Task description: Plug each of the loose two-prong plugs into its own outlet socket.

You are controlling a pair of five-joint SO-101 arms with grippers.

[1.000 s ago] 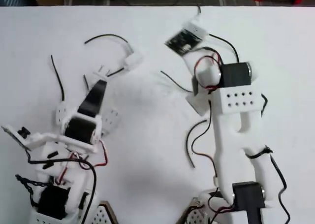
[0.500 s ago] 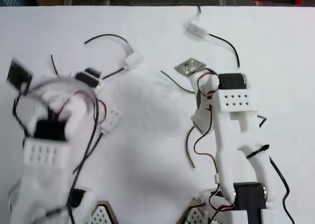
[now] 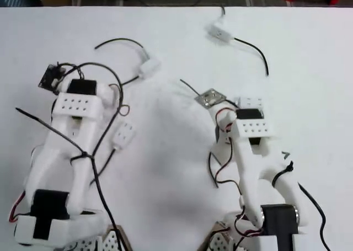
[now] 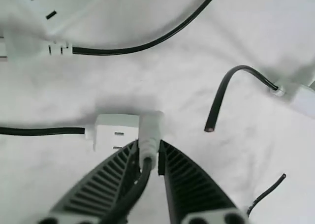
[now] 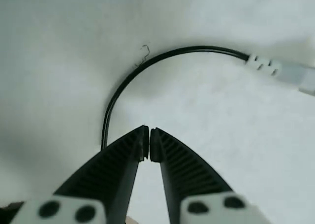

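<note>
Between left tool [image 4: 147, 159] tips: plug [image 4: 150, 129], touching socket [image 4: 111, 131].

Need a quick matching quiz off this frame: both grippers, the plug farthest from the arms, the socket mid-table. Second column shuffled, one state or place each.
Things:
1. left gripper
2. right gripper
3. far plug
4. socket

States or places:
A. near the far edge of the table
B. shut on a white plug
C. shut, holding nothing
D. mid-table, slotted face up

Pairs: 1-B, 2-C, 3-A, 4-D
</note>
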